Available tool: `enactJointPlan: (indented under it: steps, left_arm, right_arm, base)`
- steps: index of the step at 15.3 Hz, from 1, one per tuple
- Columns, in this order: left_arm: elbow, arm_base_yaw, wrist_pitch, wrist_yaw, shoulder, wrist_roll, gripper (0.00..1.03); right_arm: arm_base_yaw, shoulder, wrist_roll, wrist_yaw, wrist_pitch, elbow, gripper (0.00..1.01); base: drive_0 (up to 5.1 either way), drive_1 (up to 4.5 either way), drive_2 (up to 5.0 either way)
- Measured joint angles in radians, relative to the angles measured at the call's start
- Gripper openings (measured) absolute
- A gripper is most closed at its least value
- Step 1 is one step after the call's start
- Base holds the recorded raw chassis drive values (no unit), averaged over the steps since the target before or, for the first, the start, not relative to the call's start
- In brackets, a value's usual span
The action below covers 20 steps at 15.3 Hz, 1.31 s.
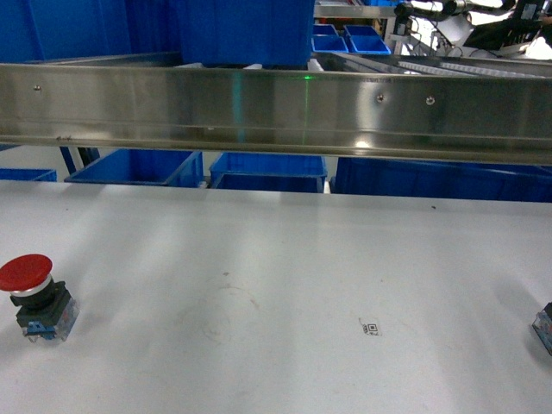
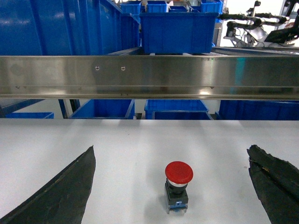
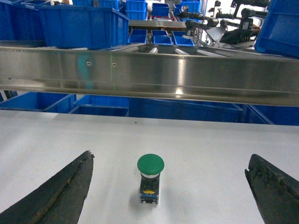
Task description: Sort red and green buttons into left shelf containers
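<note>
Both grippers stood released, jaws spread wide. The red button (image 2: 178, 186) sat upright on the bench (image 2: 140, 149), centred ahead of the left jaws; the green button (image 3: 150, 183) likewise before the right, apparently lined up for grasping.

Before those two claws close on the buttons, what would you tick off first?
1. Left gripper open, fingers wide apart: ok.
2. Red button upright and centred between the left fingers: ok.
3. Right gripper open: ok.
4. Green button upright and centred between the right fingers: ok.
5. White table bare around each button: ok.
6. Which blue tubs behind the steel rail take red and which green: cannot tell.
</note>
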Motion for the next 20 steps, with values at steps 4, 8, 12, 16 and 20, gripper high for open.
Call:
enactJointPlan:
  steps: [4,8,12,16,20]
  left_arm:
    - [0.000,0.000,0.000,0.000,0.000,0.000,0.98]
    - [0.000,0.000,0.000,0.000,0.000,0.000,0.98]
    - [0.000,0.000,0.000,0.000,0.000,0.000,0.98]
    - [0.000,0.000,0.000,0.000,0.000,0.000,0.98]
    - [0.000,0.000,0.000,0.000,0.000,0.000,0.98]
  right_arm:
    - [0.000,0.000,0.000,0.000,0.000,0.000,0.98]
    - [0.000,0.000,0.000,0.000,0.000,0.000,0.98]
    - [0.000,0.000,0.000,0.000,0.000,0.000,0.98]
    - [0.000,0.000,0.000,0.000,0.000,0.000,0.98]
    - [0.000,0.000,0.000,0.000,0.000,0.000,0.98]
  base:
    - [0.0,0.00,0.0]
    - [0.0,0.00,0.0]
    - [0.0,0.00,0.0]
    - [0.0,0.00,0.0]
    - [0.0,0.00,0.0]
